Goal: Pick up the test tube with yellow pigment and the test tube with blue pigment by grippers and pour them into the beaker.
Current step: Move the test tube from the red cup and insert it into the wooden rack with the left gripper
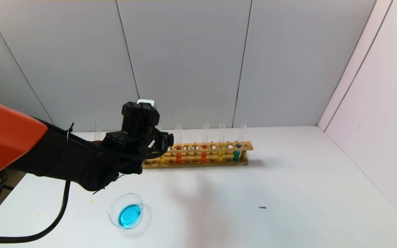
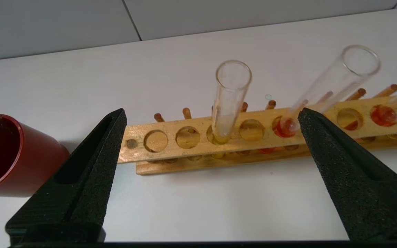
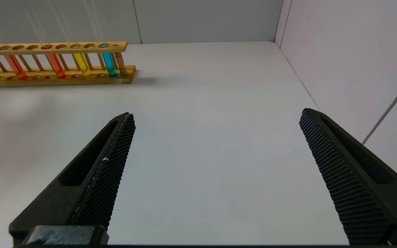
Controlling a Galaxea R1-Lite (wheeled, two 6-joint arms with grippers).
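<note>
A wooden rack [image 1: 248,146] stands at the back of the table. It holds a yellow-pigment tube [image 1: 221,151] and a blue-pigment tube [image 1: 237,151] near its right end. A second yellow tube [image 2: 229,100] stands near its left end. My left gripper [image 1: 164,142] hovers open and empty in front of that tube. In the left wrist view the tube stands beyond the gripper [image 2: 212,111], between the lines of its fingers. The beaker [image 1: 128,215] sits near the front left and holds blue liquid. My right gripper [image 3: 217,113] is open and empty over bare table, out of the head view.
A dark red cup [image 2: 9,155] with an empty clear tube [image 1: 97,130] in it stands left of the rack. Two orange-red tubes [image 1: 178,153] [image 1: 203,151] stand in the rack. Walls close the back and right. A small dark speck [image 1: 262,207] lies on the table.
</note>
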